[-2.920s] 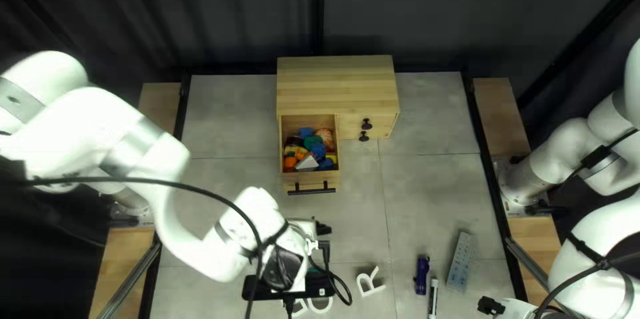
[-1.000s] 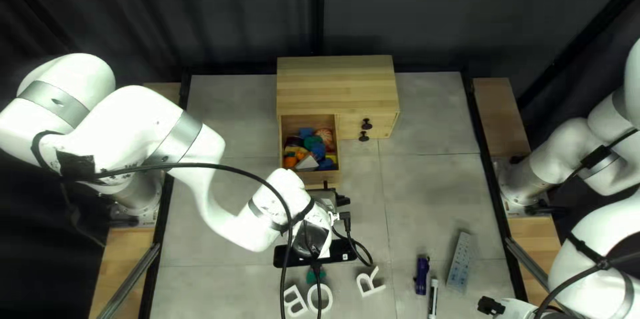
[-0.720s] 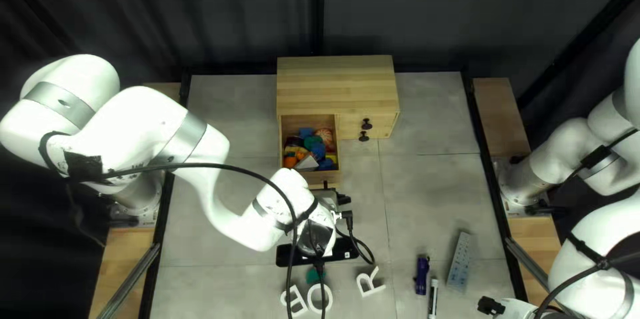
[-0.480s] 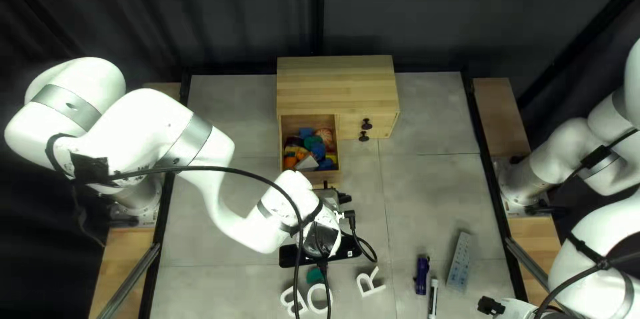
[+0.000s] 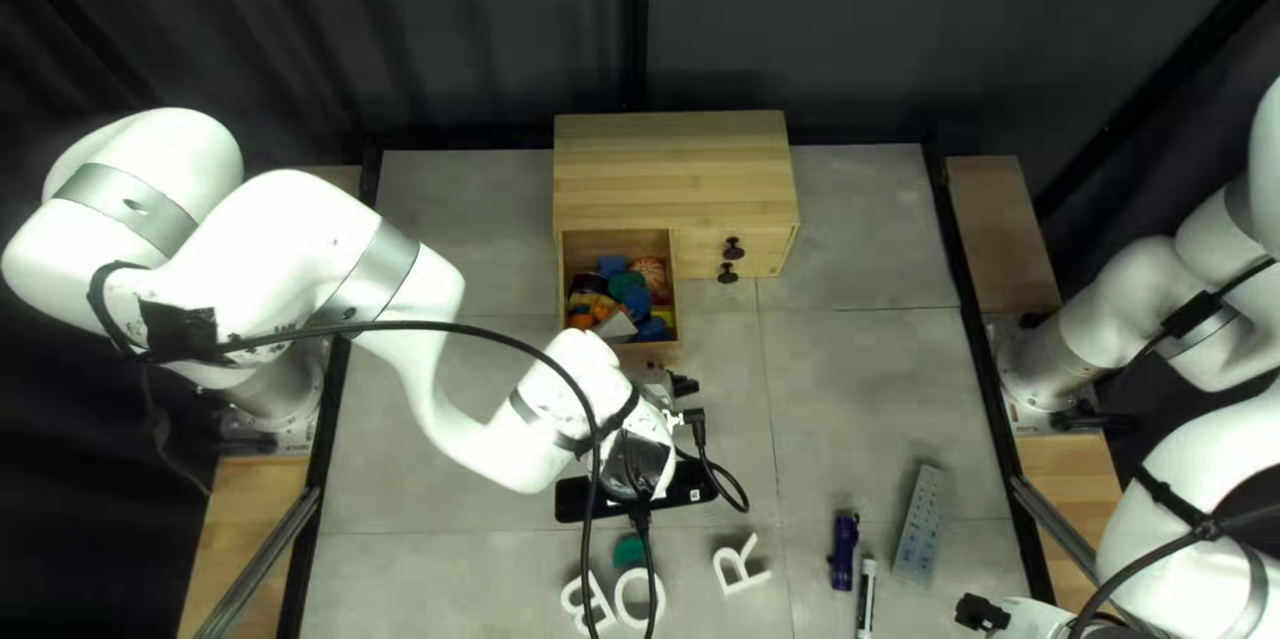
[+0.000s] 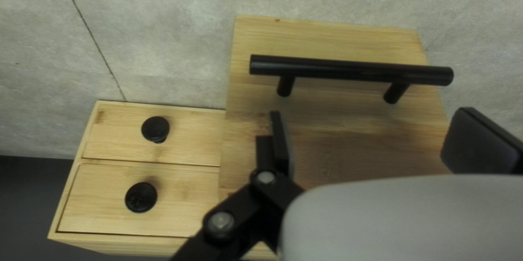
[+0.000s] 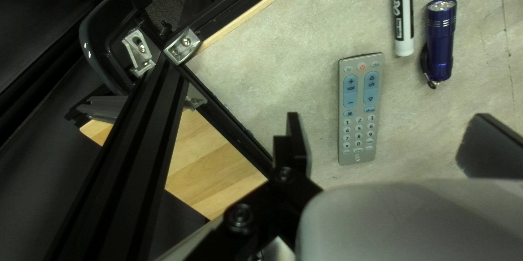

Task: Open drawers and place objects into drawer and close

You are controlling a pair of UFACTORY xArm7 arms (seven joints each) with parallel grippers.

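Landmark: the wooden cabinet (image 5: 674, 170); you can read every place below from it.
Open drawer: pulled out from the cabinet's near side, in its left half; you see its rim (image 5: 664, 354) and the black handle (image 6: 351, 69) on its front.
Drawer contents: colored toys (image 5: 627, 283) inside the cabinet's open drawer.
Small drawers: closed, in the cabinet's right half, with two black knobs (image 5: 734, 248).
Left arm pose: your left arm (image 5: 460, 439) reaches in from the cabinet's left, elbow bent, wrist just off the open drawer's near end.
Left gripper: your left gripper (image 5: 659, 383) faces the cabinet's drawer front, fingers wide apart with nothing held, the handle ahead of them.
Right arm pose: your right arm (image 5: 1200, 452) is folded well to the cabinet's right, wrist low near the table's near edge.
Right gripper: your right gripper (image 5: 983, 612) has its fingers wide, gripping nothing.
Loose items: remote (image 5: 920, 526), flashlight (image 5: 844, 552) and marker (image 5: 867, 599), nearer you than the cabinet and to its right; white letters (image 5: 640, 596), directly nearer you than it.
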